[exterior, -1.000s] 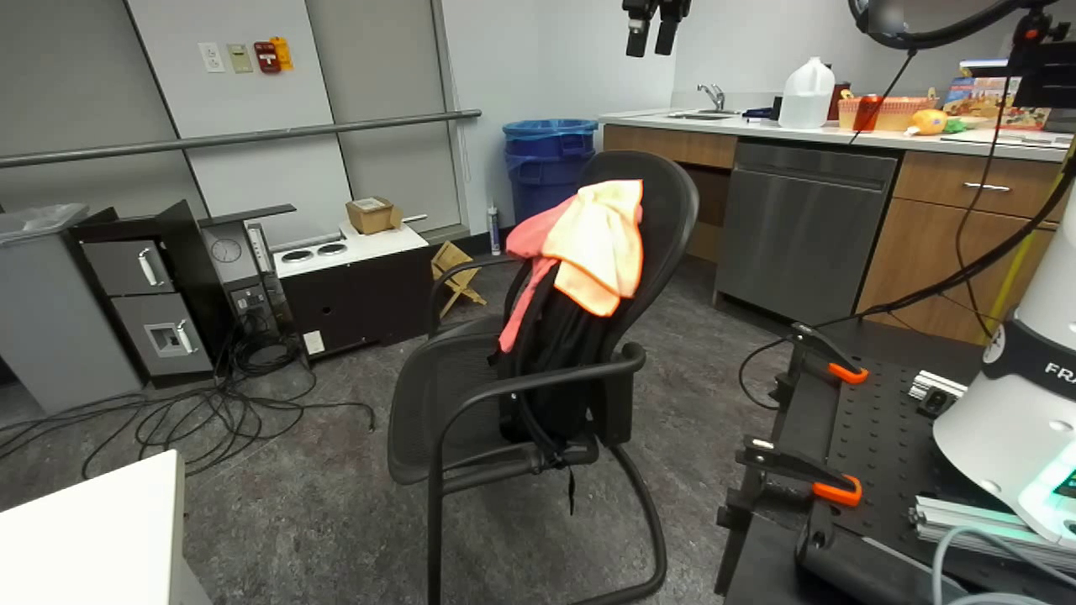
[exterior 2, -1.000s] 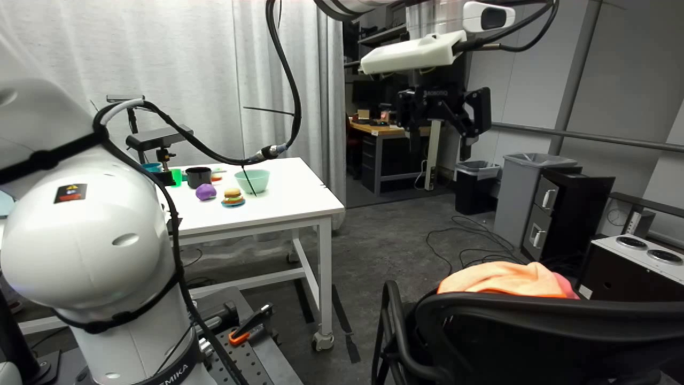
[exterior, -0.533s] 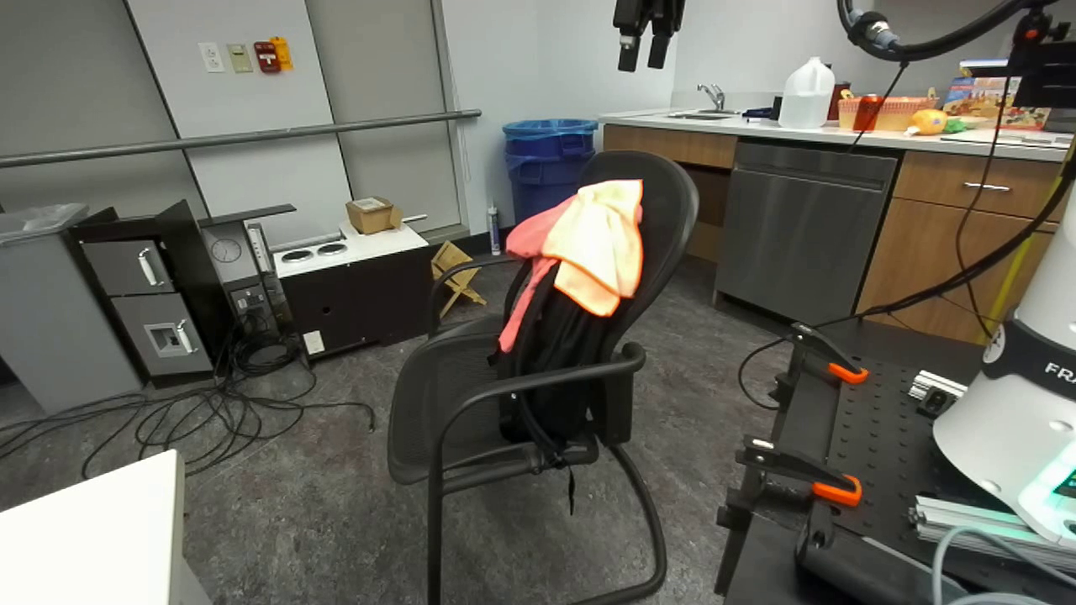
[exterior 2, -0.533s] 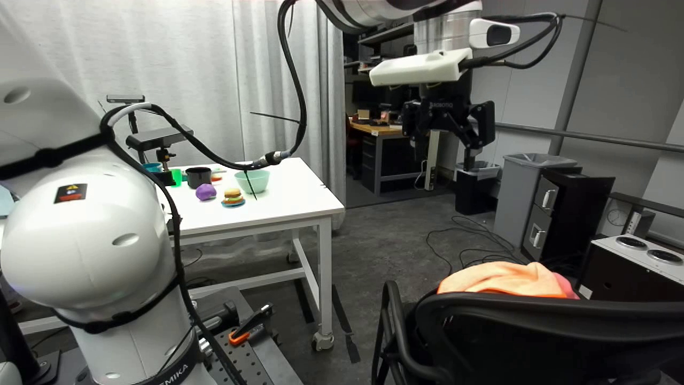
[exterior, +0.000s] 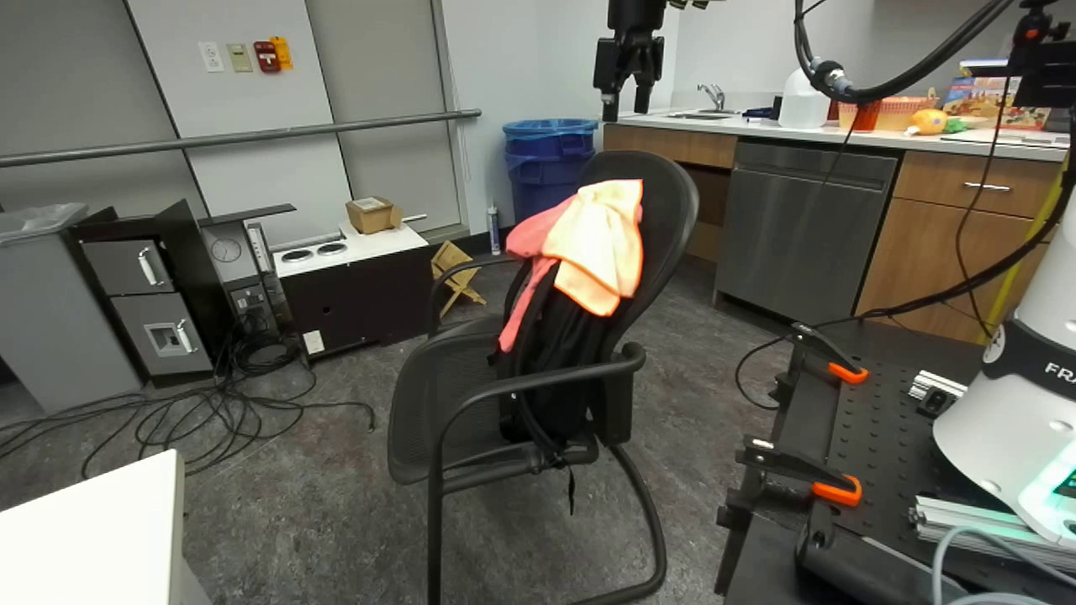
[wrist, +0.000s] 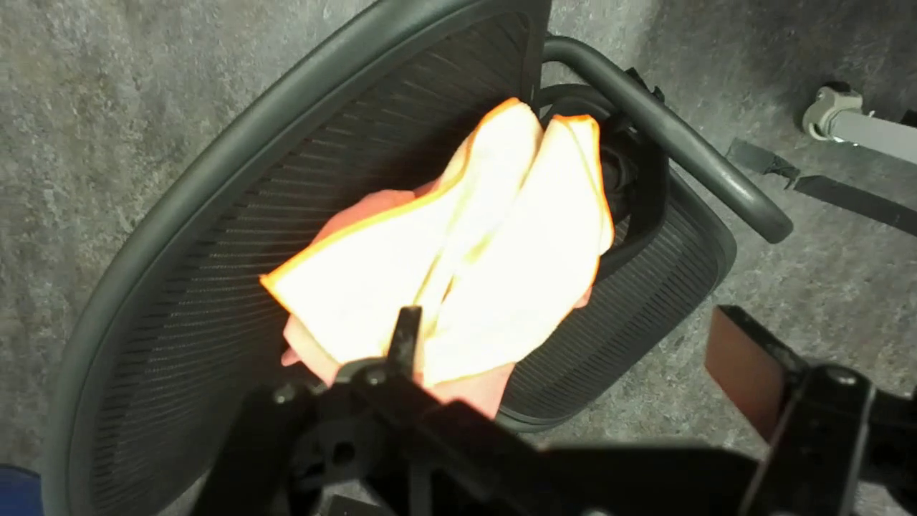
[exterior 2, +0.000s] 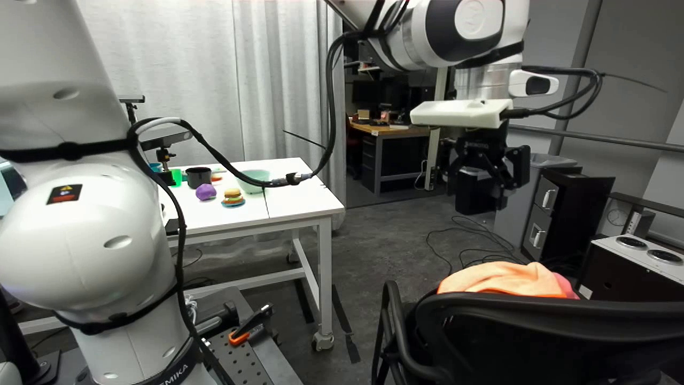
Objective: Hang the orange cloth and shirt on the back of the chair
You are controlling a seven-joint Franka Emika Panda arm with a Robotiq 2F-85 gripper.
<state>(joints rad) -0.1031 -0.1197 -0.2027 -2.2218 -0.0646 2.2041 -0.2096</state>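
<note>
Grey mottled flooring (exterior: pixel 336 521) extended beneath the gripper (exterior: pixel 626 107), with a white countertop (exterior: pixel 731 128) and a blue bin (exterior: pixel 546 181) beyond it in an exterior view. The gripper hung with its fingers (wrist: pixel 743 369) pointing downward, above the backrest (exterior: pixel 668 206) of the black office chair (exterior: pixel 462 361). Those fingers stood wide apart, as the wrist view showed, and had hold of nothing. Below the gripper, and well apart from it, the orange cloth (exterior: pixel 598 244) lay in loose folds at the front of the backrest; pink fabric (exterior: pixel 538 231) lay partly under it, one end trailing lower. Lower still beneath the gripper, a black bundle with straps (exterior: pixel 567 338) stood in front of the backrest, under both pieces. Viewed from the wrist, the orange cloth appeared nearly white, its border bright orange, and one finger overlapped its edge along the line of sight. From behind the chair, in an exterior view, the upper folds of the orange cloth and a corner of the pink fabric showed above the backrest's rim. Well to one side of the gripper stood a white table (exterior 2: pixel 299 204) bearing a pale green bowl (exterior 2: pixel 259 174) and a purple object (exterior 2: pixel 206 192).
</note>
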